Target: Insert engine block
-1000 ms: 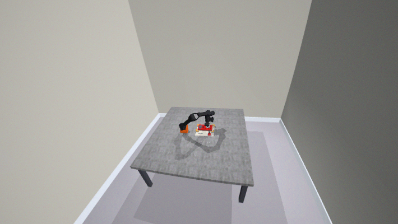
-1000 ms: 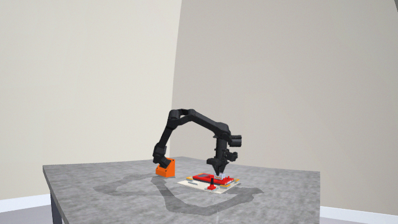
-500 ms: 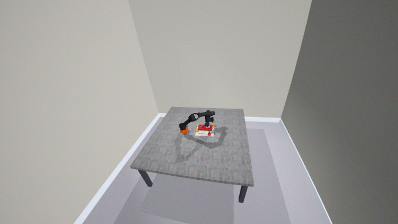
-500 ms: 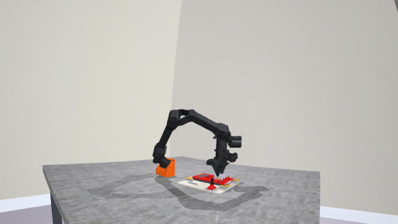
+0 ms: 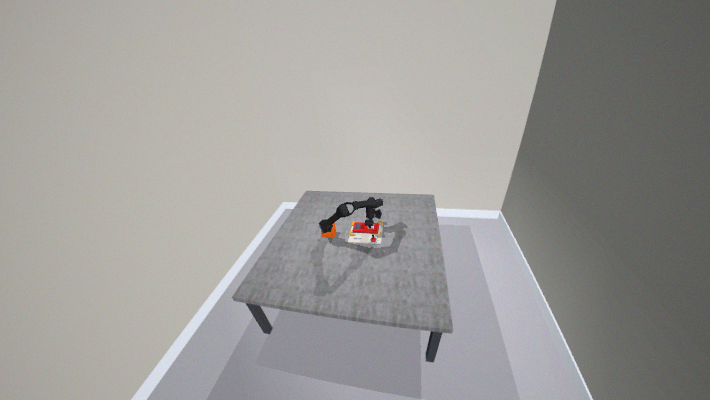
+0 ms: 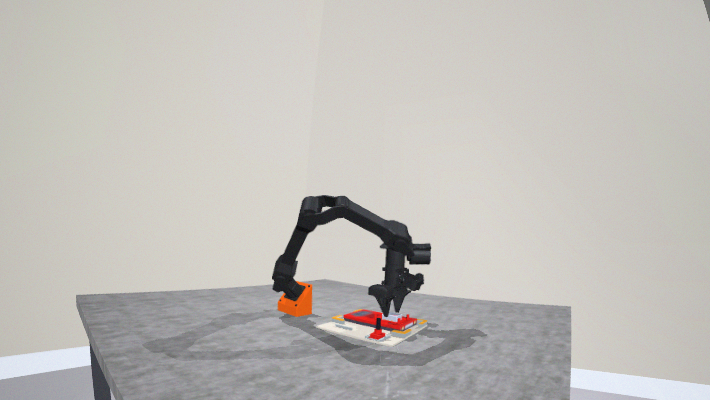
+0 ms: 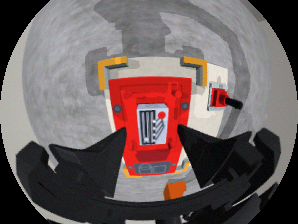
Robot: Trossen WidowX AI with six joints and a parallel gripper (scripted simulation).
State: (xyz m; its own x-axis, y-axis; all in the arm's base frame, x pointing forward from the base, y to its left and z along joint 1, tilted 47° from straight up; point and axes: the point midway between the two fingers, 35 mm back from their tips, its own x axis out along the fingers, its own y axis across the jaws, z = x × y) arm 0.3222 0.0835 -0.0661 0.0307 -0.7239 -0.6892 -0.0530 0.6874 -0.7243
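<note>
The silver engine block point(image 7: 146, 125) point(image 6: 393, 317) sits in the opening of the red car body point(image 7: 117, 127) point(image 6: 356, 315) point(image 5: 358, 228). Its top shows dark slots and a red round spot in the wrist view; how deep it sits cannot be told exactly, but in the exterior view its top stands above the body. My gripper point(image 7: 152, 129) point(image 6: 392, 314) is open, with one finger on each side of the block and a gap to both. The fingertips are close above the car body. The rib inside the opening cannot be made out.
The body lies on a cream board point(image 7: 200, 117) point(image 6: 330, 327) between yellow corner brackets point(image 7: 114, 61) point(image 6: 421, 321). A red piece with a black upright handle point(image 7: 218, 97) point(image 6: 378, 331) stands on the board beside the body. The orange arm base point(image 6: 300, 305) point(image 5: 328, 232) stands to the left of the board.
</note>
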